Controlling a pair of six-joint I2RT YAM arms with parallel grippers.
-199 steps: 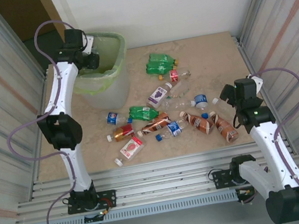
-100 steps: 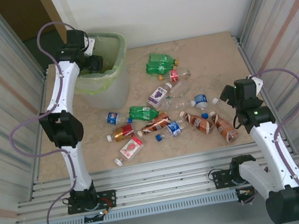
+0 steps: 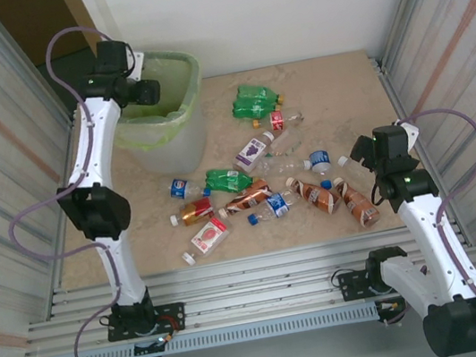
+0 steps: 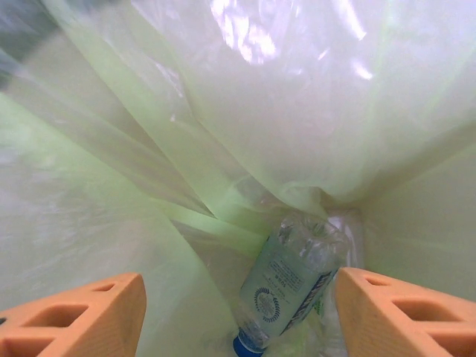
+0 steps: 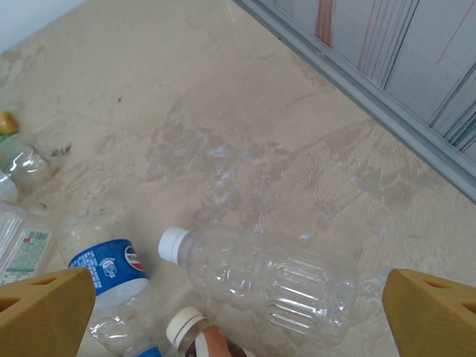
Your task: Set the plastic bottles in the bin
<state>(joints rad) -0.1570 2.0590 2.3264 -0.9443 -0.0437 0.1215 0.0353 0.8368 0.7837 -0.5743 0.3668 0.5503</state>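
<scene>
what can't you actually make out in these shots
- Top view: floor of the translucent whitish bin with green liner, hidden by the left arm and liner folds.
- Left wrist view: clear crushed bottle with blue cap, label print too blurred to read.
- Top view: bottle labels, too small to read.

The beige marbled table (image 3: 342, 89) carries the translucent bin (image 3: 180, 147) near its far left corner. Crushed plastic bottles (image 3: 248, 197) lie scattered across its middle. A green bottle (image 3: 255, 101) lies farthest back, with a purple-labelled bottle (image 3: 252, 151) nearer. A blue-labelled bottle (image 3: 187, 188) lies just beside a second green bottle (image 3: 229, 180). A red-labelled bottle (image 3: 207, 237) lies closest to the near edge. Toward the right edge lie a brown-labelled bottle (image 3: 357, 205) and a clear white-capped bottle (image 5: 260, 279), both on their sides.
</scene>
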